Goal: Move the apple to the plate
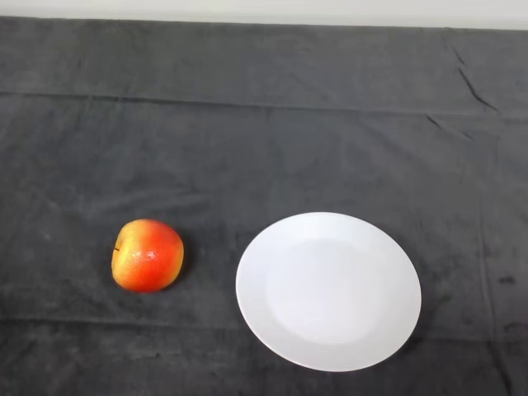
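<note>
A red and yellow apple (147,255) sits on the dark cloth at the lower left of the head view. A round white plate (328,289) lies flat on the cloth to the right of the apple, a short gap between them. The plate holds nothing.
The dark cloth (264,132) covers the table, with a few creases at the far right. A pale strip (264,11) runs along the far edge beyond the table.
</note>
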